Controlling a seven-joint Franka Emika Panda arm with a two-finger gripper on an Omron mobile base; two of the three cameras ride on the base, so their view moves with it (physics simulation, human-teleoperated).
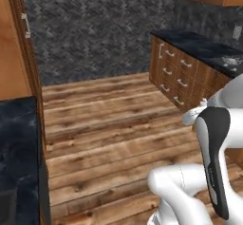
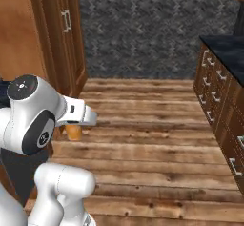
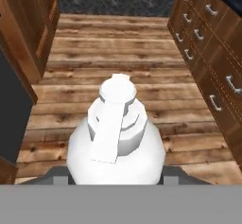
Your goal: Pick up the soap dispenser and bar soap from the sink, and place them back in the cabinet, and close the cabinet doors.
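Observation:
My gripper (image 2: 74,124) is shut on the soap dispenser (image 2: 74,132). In the right base view the bottle's orange-amber body hangs just under the white hand, above the wooden floor. In the hand view the soap dispenser (image 3: 116,124) stands upright close to the camera. Its white pump top and rounded shoulders cover most of my gripper (image 3: 116,176), whose dark fingers (image 3: 53,175) peek out on either side of the bottle.
Brown lower drawers (image 2: 218,107) with silver handles, under a black counter (image 1: 204,46), line the right side. A tall brown wooden unit (image 2: 59,39) and another dark counter (image 1: 16,157) stand on the left. Open plank floor (image 1: 109,124) lies between, ending at a grey patterned wall.

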